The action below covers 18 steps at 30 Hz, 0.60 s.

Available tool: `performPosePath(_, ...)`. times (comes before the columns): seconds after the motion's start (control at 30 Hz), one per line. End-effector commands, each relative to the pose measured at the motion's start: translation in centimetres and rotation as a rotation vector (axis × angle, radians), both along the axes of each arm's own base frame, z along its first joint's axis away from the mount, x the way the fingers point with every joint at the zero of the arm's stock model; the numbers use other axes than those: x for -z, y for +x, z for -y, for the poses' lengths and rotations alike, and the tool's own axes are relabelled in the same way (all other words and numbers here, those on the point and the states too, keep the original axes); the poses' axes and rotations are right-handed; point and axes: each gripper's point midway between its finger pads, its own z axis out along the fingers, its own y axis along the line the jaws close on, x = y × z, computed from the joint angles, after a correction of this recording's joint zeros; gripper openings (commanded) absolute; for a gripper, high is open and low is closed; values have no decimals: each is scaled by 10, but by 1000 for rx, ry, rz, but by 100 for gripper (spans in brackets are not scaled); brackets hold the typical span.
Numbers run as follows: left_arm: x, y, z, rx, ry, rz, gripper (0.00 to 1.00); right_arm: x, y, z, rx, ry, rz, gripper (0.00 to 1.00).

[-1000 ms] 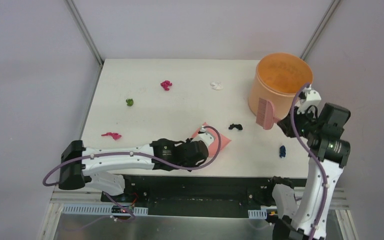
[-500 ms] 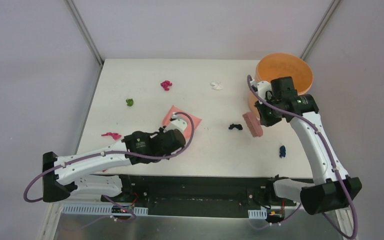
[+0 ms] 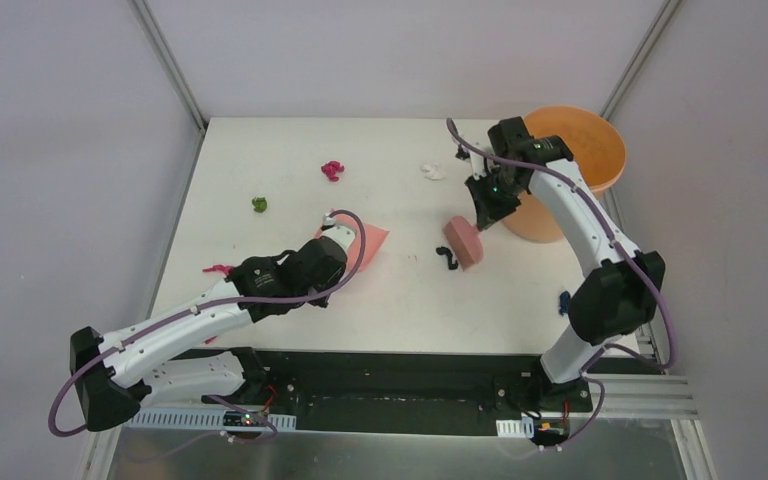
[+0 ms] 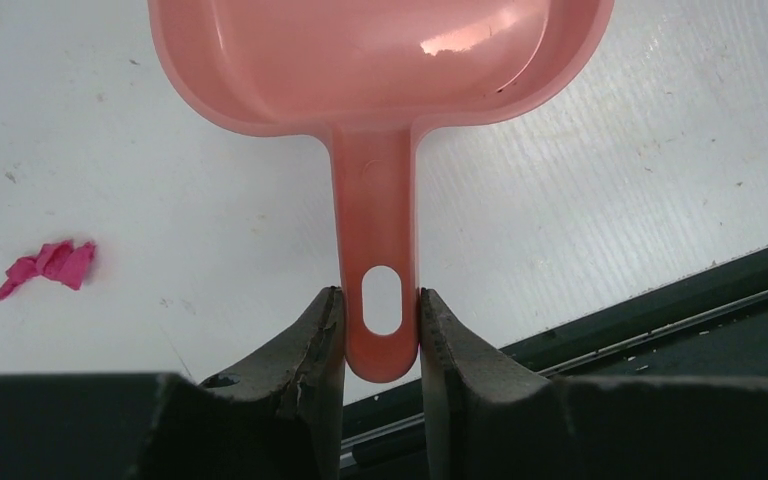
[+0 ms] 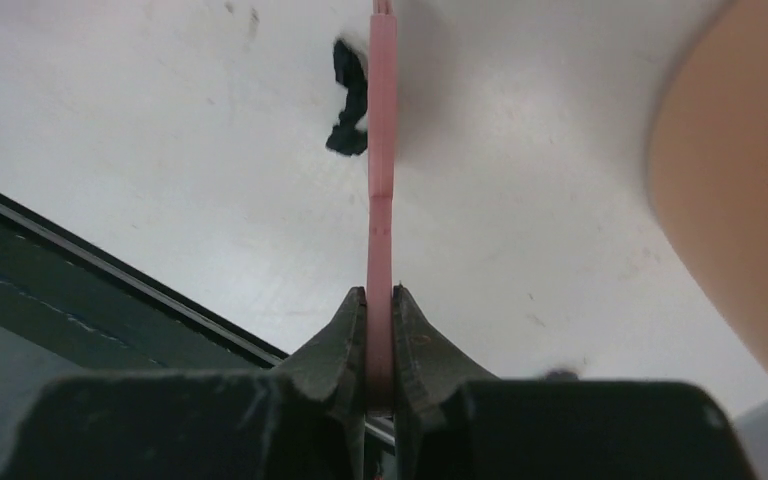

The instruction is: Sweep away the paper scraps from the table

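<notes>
Paper scraps lie scattered on the white table (image 3: 400, 305): a magenta one (image 3: 332, 170), a white one (image 3: 432, 171), a green one (image 3: 259, 204), another magenta one (image 3: 218, 269), a black one (image 3: 445, 260) and a dark blue one (image 3: 564, 301). My left gripper (image 4: 380, 300) is shut on the handle of the pink dustpan (image 4: 380, 60), whose pan (image 3: 362, 238) rests left of centre. My right gripper (image 5: 380, 295) is shut on the thin handle of the pink brush (image 5: 381, 150). The brush head (image 3: 463, 242) touches the black scrap (image 5: 350, 98).
An orange bucket (image 3: 570, 170) stands at the back right, just behind my right arm, and fills the right side of the right wrist view (image 5: 730, 200). The table's black front strip (image 4: 660, 300) runs close in front of the dustpan handle. A magenta scrap (image 4: 48, 267) lies left of the dustpan.
My right arm swung the brush from beside the bucket leftward onto the black scrap, nudging it left. My left arm carried the dustpan left and slightly back.
</notes>
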Motion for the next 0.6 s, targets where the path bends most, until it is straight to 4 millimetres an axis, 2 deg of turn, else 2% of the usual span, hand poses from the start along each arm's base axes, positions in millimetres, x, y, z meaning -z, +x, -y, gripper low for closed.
performPosePath(0.0, 3, 1, 13, -2, -112, -4, 0, -38, 17, -55, -35, 227, -7, 0)
performPosePath(0.1, 13, -2, 13, -20, -79, -60, 0, -50, 44, -55, -51, 202, 91, 0)
performPosePath(0.2, 27, -8, 23, 18, -69, -129, 0, -75, 69, -78, -90, 304, 180, 0)
performPosePath(0.33, 44, -12, 31, 40, -35, -224, 0, -102, 113, -122, -87, 513, 262, 0)
performPosePath(0.47, 43, -6, 27, 20, -38, -208, 0, -105, 152, -173, -74, 740, 235, 0)
performPosePath(0.57, 38, -7, 33, 63, -86, -183, 0, -106, 183, -210, -22, 911, 196, 0)
